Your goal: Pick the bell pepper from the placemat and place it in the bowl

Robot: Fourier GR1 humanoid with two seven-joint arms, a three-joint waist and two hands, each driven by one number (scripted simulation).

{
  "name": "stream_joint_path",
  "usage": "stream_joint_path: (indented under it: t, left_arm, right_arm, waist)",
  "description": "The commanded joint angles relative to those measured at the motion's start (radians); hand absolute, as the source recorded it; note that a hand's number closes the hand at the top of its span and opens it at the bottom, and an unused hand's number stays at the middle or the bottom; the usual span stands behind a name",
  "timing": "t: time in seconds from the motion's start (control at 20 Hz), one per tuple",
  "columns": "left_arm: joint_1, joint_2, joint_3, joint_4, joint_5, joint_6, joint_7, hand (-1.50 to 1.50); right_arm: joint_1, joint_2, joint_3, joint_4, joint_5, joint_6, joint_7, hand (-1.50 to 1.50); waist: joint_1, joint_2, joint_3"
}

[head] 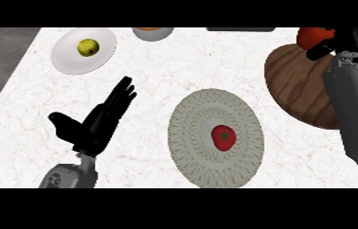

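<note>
— One bell pepper (pixel 224 137), red, green stalk up, lying just right of the middle of the round grey placemat (pixel 192 143). Slightly longer than wide, long axis running from the near edge toward the far edge.

— Touched by anything?

— By nothing. Well apart from both hands.

— Nearer hand?

— Probably the left hand (pixel 98 121): off the placemat's left rim, over bare worktop (pixel 154 72), fingers (pixel 122 93) straight and spread, thumb out, holding nothing. Pepper lying to its right and a little nearer the body.

— And the right hand (pixel 327 49)?

— Far up at the right edge, over a round brown wooden board (pixel 297 86), right beside a red-orange thing (pixel 313 35). Partly cut off by the edge; cannot tell whether open or closed on anything. Pepper lying down and to the left of it, farther off than from the left.

— Bowl?

— Grey bowl (pixel 152 32) at the far edge, something orange inside, beyond the placemat and to the left; beside it a white plate (pixel 73 62) with a yellow-green fruit (pixel 87 47).

— So?

— Likely a sideways reach rightward from the left, then a carry away toward the far edge.
</note>
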Motion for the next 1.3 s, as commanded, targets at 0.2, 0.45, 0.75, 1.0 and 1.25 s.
stream_joint_path:
  t: [0.2, 0.45, 0.75, 1.0, 1.25]
  left_arm:
    - [-0.048, 0.001, 0.021, 0.004, 0.004, -0.012, 0.031, 0.00]
    - [-0.057, -0.018, 0.013, 0.022, -0.014, -0.012, 0.014, 0.00]
    - [-0.040, -0.028, 0.016, 0.056, -0.034, 0.003, -0.004, 0.00]
    - [-0.017, -0.001, 0.040, -0.007, 0.007, -0.010, 0.046, 0.00]
    - [0.037, 0.024, 0.065, 0.017, -0.005, -0.034, -0.032, 0.00]
  right_arm:
    - [-0.040, -0.069, -0.128, 0.407, -0.038, -0.095, -0.094, 1.50]
    - [-0.093, -0.067, -0.216, 0.600, -0.103, -0.238, -0.191, -1.50]
    - [-0.069, -0.036, -0.357, 0.555, -0.279, -0.425, -0.398, -1.50]
    - [-0.034, 0.055, -0.459, 0.367, -0.462, -0.607, -0.637, -1.50]
    - [0.056, 0.160, -0.452, 0.100, -0.628, -0.517, -0.789, -1.50]
  waist:
    - [0.015, 0.009, 0.001]
    - [0.022, 0.011, 0.002]
    - [0.011, 0.010, 0.003]
    - [-0.012, -0.008, 0.005]
    - [-0.047, -0.022, -0.001]
